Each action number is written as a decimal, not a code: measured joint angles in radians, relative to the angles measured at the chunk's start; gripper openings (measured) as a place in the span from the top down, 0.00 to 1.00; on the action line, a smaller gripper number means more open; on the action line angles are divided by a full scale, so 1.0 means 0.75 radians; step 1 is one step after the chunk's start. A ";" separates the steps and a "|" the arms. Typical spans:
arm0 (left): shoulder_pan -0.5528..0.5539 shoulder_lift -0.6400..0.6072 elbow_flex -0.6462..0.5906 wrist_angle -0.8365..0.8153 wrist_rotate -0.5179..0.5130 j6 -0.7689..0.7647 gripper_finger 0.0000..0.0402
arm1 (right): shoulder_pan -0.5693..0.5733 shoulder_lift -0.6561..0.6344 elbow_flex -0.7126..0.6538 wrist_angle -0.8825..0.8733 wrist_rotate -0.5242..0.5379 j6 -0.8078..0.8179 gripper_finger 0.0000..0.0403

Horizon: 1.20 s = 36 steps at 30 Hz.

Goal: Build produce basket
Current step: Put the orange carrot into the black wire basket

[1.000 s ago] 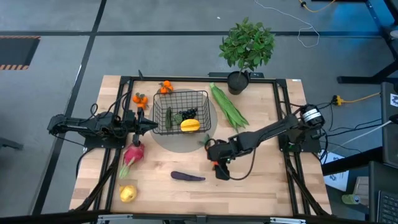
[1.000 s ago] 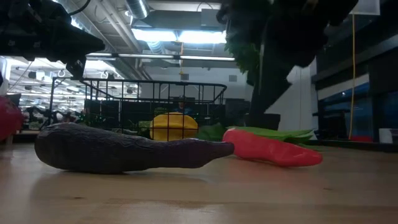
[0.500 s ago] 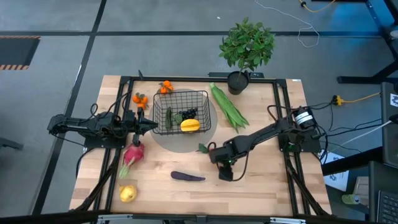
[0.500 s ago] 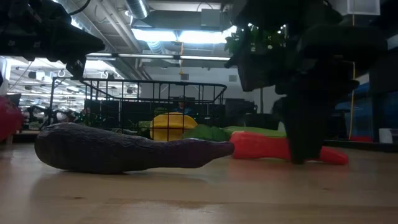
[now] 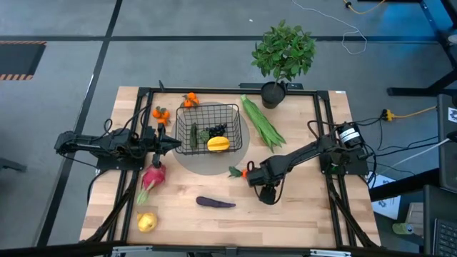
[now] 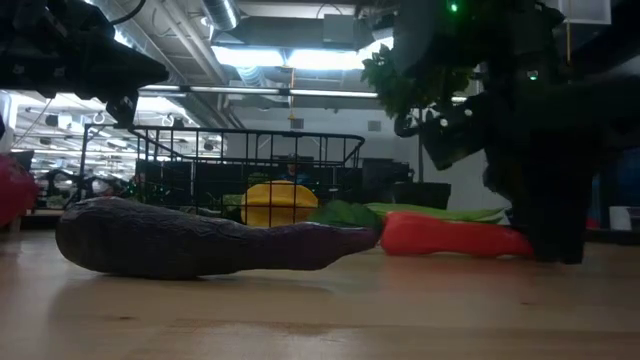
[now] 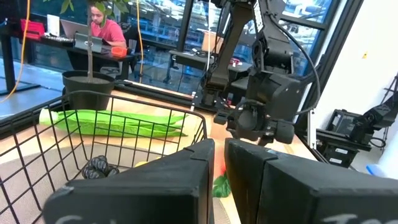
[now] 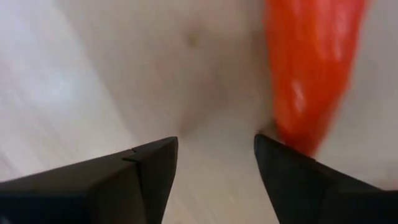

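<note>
The black wire basket (image 5: 208, 128) stands at the table's middle back and holds a cucumber, dark grapes and a yellow fruit (image 5: 218, 143). An orange carrot (image 6: 455, 236) lies on the wood to the right of the purple eggplant (image 5: 216, 203). My right gripper (image 5: 268, 194) stands open over the carrot's pointed end, fingers pointing down; in its wrist view the carrot (image 8: 311, 68) runs in behind one finger (image 8: 292, 168). My left gripper (image 5: 171, 143) waits shut beside the basket's left wall, holding nothing. My right gripper stands with one finger (image 8: 292, 168) right at the carrot's pointed end (image 8: 298, 134), coming from above. That finger hides the spot, so I cannot tell whether it touches. The carrot lies flat on the table.
Long green pods (image 5: 261, 121) and a potted plant (image 5: 282, 57) sit at the back right. Small oranges (image 5: 161, 113) lie by the basket's far left corner. A pink dragon fruit (image 5: 153, 176) and a yellow fruit (image 5: 146, 222) lie at the front left.
My right gripper has come down to the table, tipped to point straight down and shifted toward the table's right edge, staying open. The carrot has turned on the table: its pointed end has swung away from the near edge while its leafy end stayed about where it was.
</note>
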 joint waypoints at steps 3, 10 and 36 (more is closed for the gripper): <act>0.000 0.000 0.000 0.000 0.000 0.000 0.93 | -0.002 0.003 0.012 -0.165 0.008 0.060 0.45; 0.000 0.000 0.000 0.000 0.000 0.000 0.93 | -0.003 0.003 0.099 -0.454 0.125 0.091 0.45; 0.000 0.000 0.000 -0.001 0.000 0.000 0.93 | -0.005 0.003 0.223 -0.061 0.528 -0.300 0.45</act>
